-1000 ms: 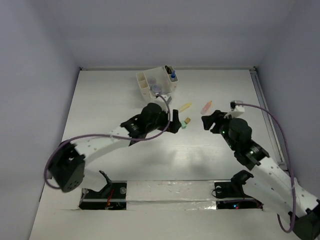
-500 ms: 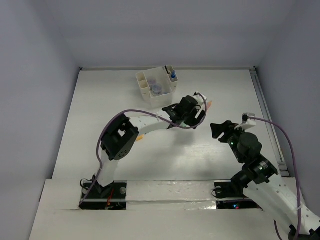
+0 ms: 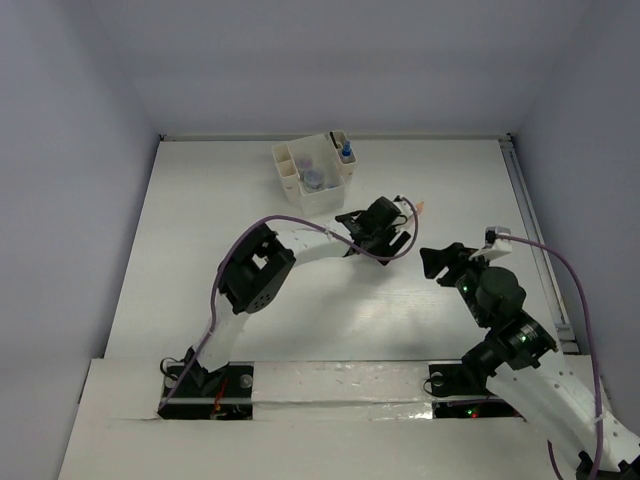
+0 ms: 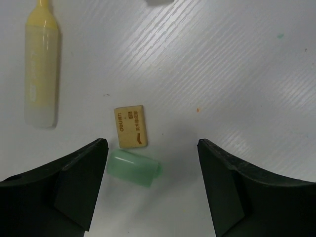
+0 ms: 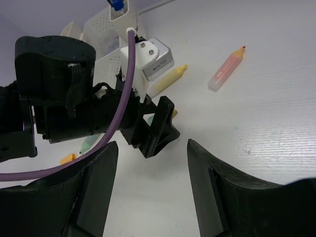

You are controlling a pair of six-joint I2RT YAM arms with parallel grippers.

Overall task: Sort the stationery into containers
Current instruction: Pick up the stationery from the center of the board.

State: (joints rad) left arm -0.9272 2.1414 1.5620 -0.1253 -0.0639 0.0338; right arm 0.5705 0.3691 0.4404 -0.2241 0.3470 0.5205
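White desk [image 4: 247,64] carries the tan eraser [image 4: 131,127], a green block [image 4: 134,168] just beside it at 6 o'clock, between the jaws of the open, empty left tool [image 4: 152,145]; the right tool [image 5: 150,145] is likewise open and empty; the eraser is judged light, stiff and grippy, so pinch its long edges.

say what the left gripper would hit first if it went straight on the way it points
Most likely the green block lying between the open fingers of the left gripper, with the tan eraser right beside it; depth is unclear.
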